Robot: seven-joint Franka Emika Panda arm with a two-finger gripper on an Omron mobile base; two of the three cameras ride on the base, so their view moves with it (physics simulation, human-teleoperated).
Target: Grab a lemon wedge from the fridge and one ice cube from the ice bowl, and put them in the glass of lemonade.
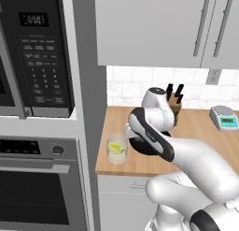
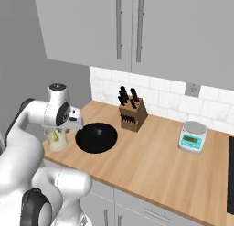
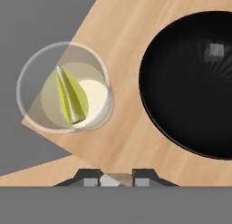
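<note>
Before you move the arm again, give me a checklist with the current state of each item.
1. Lemon wedge in the glass of lemonade: ok, it lies in the pale liquid.
2. Ice cube in hand: ok, a pale block sits between the fingers.
3. Fingers over the glass: not ok. In the hand view the glass lies off to one side, and bare counter is under the fingers.
4. Glass upright: ok, it stands near the counter's corner.
5. Ice bowl clear of the glass: ok, it sits beside the glass, not touching it.
</note>
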